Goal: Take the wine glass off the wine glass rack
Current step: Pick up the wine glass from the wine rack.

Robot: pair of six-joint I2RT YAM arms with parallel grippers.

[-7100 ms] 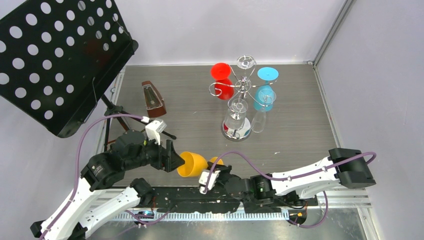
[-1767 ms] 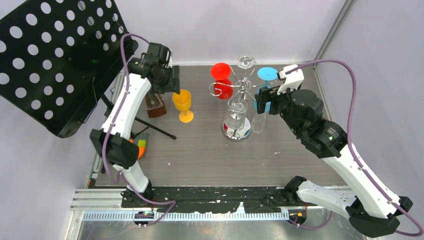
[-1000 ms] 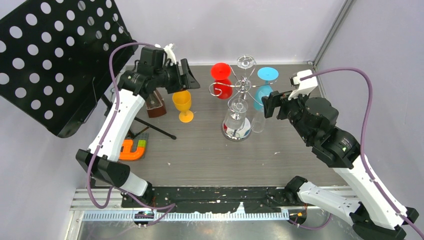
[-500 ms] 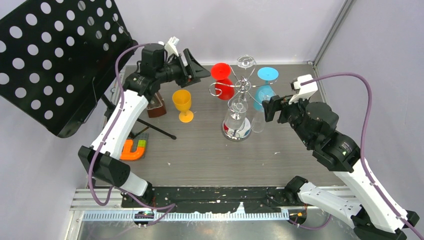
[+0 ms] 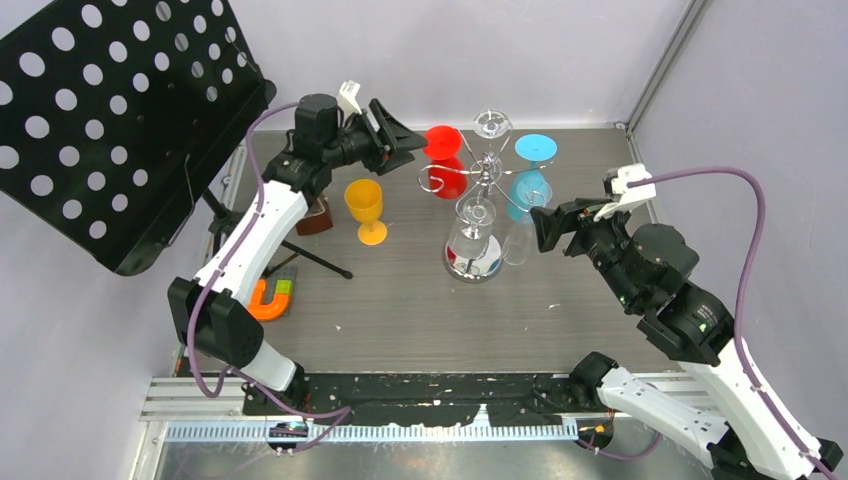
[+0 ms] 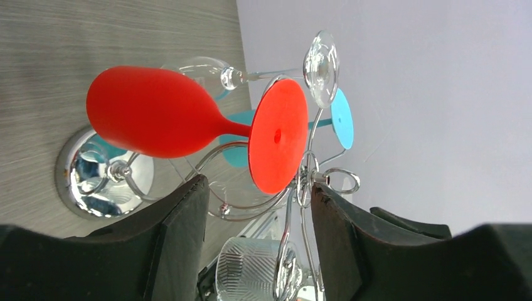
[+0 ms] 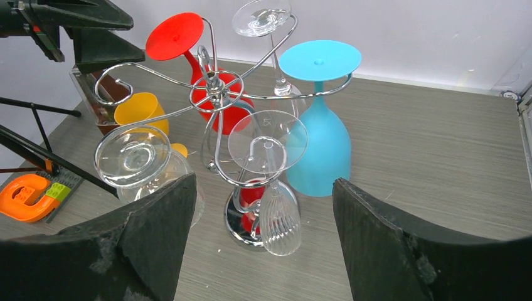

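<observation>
Wine glass [image 5: 441, 142], the red one, hangs foot up at 3 o'clock from my left pincer [image 5: 410, 148], the nearer one; it and my right pincer [image 5: 555, 222] gape apart.

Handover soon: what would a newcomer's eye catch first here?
The chrome glass rack at the back centre of the table, with a red glass and a blue glass hanging upside down. Both open grippers flank it, the left gripper by the red glass, the right gripper near the blue.
</observation>
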